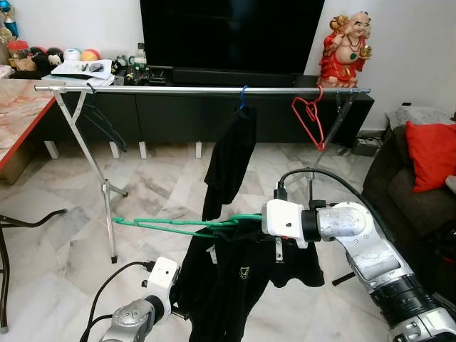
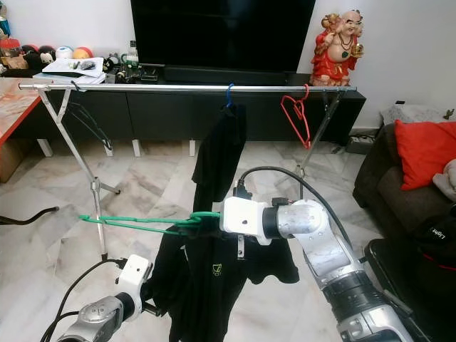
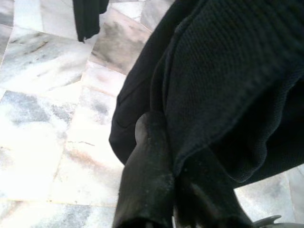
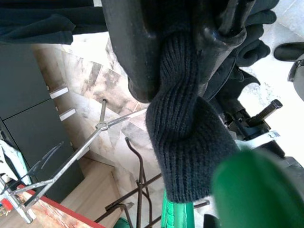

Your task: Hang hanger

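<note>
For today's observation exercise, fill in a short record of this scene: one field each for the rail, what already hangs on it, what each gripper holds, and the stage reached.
rail: long silver metal clothes rail on crossed legs, before a black TV cabinet
already hanging: black garment on a blue hanger; empty red wire hanger
right gripper: shut on green plastic hanger and the black knit shirt draped on it
left gripper: shut on the black knit shirt's sleeve side
stage: green plastic hanger held level, below the rail, not yet hooked
</note>
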Robot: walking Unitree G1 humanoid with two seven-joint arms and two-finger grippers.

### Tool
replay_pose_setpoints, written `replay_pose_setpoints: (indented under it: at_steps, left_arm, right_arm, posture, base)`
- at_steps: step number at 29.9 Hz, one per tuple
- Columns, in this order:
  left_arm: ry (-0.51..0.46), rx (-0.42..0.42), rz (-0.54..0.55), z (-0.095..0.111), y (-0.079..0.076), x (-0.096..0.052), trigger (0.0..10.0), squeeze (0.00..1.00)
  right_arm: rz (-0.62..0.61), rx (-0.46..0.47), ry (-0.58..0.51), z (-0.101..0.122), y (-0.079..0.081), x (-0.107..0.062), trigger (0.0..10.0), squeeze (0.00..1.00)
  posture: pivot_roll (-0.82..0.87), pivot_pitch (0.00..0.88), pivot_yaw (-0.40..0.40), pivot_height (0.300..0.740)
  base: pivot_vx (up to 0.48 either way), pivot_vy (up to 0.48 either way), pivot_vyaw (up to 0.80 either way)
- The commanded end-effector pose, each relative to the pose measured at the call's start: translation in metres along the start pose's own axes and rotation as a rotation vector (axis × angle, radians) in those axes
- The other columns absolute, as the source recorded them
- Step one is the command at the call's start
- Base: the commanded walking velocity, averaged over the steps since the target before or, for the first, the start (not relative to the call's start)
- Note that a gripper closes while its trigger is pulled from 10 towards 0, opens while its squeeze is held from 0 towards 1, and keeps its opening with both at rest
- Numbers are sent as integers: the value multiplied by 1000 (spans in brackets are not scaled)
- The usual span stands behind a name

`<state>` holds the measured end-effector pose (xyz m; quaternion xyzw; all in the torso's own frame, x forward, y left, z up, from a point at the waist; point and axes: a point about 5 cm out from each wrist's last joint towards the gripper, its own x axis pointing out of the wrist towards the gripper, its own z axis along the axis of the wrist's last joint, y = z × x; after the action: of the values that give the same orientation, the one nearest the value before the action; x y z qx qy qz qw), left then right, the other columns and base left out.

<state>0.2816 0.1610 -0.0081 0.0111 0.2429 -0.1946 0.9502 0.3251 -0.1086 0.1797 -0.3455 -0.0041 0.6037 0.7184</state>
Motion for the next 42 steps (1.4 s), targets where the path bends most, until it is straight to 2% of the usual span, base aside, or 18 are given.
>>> replay_pose_setpoints:
  at_steps: [1, 9, 12, 16, 18, 26, 27, 31, 34, 42]
  left_arm:
    - [17, -26, 20, -5, 1, -2, 0, 0]
    - [-1, -41, 33, -1, 5, -2, 0, 0]
    - [-8, -50, 41, 0, 6, -2, 0, 0]
    - [-7, -56, 54, -1, 8, -3, 0, 0]
    - [-4, -56, 61, -3, 9, -4, 0, 0]
    - [15, -57, 61, -10, 10, -8, 0, 0]
    - [19, -56, 62, -11, 11, -8, 0, 0]
    - [22, -55, 65, -11, 11, -8, 0, 0]
    - [22, -54, 67, -10, 11, -8, 0, 0]
    - [25, -52, 69, -10, 13, -9, 0, 0]
  right_arm:
    - [-24, -6, -14, 3, -5, -2, 0, 0]
    - [-20, -2, -12, 2, -3, -1, 0, 0]
    - [-12, -1, 27, -5, -1, -4, 0, 0]
    - [-17, -26, 217, -34, 1, -18, 0, 0]
    - [-18, -20, 318, -52, 2, -31, 0, 0]
    - [-33, 70, 311, -62, 1, -56, 0, 0]
    - [28, 79, 312, -65, 7, -60, 0, 0]
    - [125, 115, 300, -70, 18, -63, 0, 0]
    - [190, 122, 338, -76, 26, -66, 0, 0]
    - [209, 79, 519, -94, 29, -74, 0, 0]
  posture:
    - [119, 0, -87, 740]
    - [120, 0, -83, 740]
    - [119, 0, -83, 740]
    - [118, 0, -84, 740]
    - [117, 0, -88, 740]
    - [117, 0, -89, 740]
    - [113, 0, -86, 740]
    - [115, 0, -88, 740]
    - [120, 0, -89, 740]
    - [118, 0, -87, 740]
  base:
    - [0, 0, 0]
    - [0, 0, 0]
    - [0, 0, 0]
    - [0, 0, 0]
    - [0, 0, 0]
    - [0, 0, 0]
    - [0, 0, 0]
    - [0, 0, 0]
    - [0, 0, 0]
    - [0, 0, 0]
